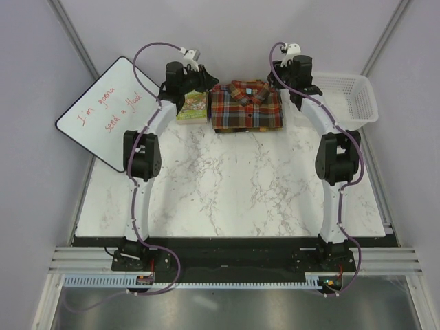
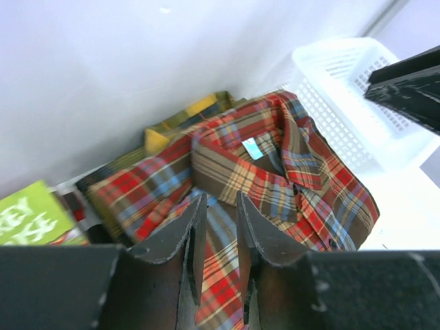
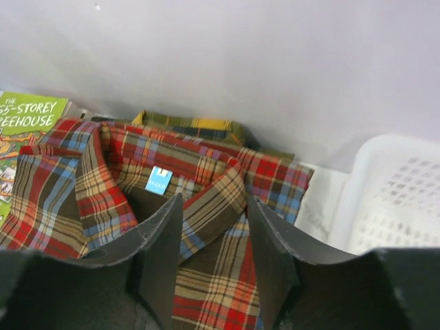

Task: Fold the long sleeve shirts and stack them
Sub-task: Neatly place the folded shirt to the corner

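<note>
The red-brown plaid shirt (image 1: 246,105) lies folded, collar up, at the far edge of the table; it also shows in the left wrist view (image 2: 275,179) and the right wrist view (image 3: 206,199). The yellow and black shirt (image 2: 182,118) lies under it, its back and front edges peeking out (image 3: 196,126). My left gripper (image 1: 205,84) hovers at the shirt's left side, its jaws a narrow gap apart and empty (image 2: 220,199). My right gripper (image 1: 280,84) hovers at the shirt's right side near the collar, open and empty (image 3: 214,203).
A green book (image 1: 192,106) lies just left of the shirts (image 2: 31,216). A white basket (image 1: 354,96) stands to their right (image 3: 399,199). A whiteboard (image 1: 110,110) leans at the left. The back wall is right behind the shirts.
</note>
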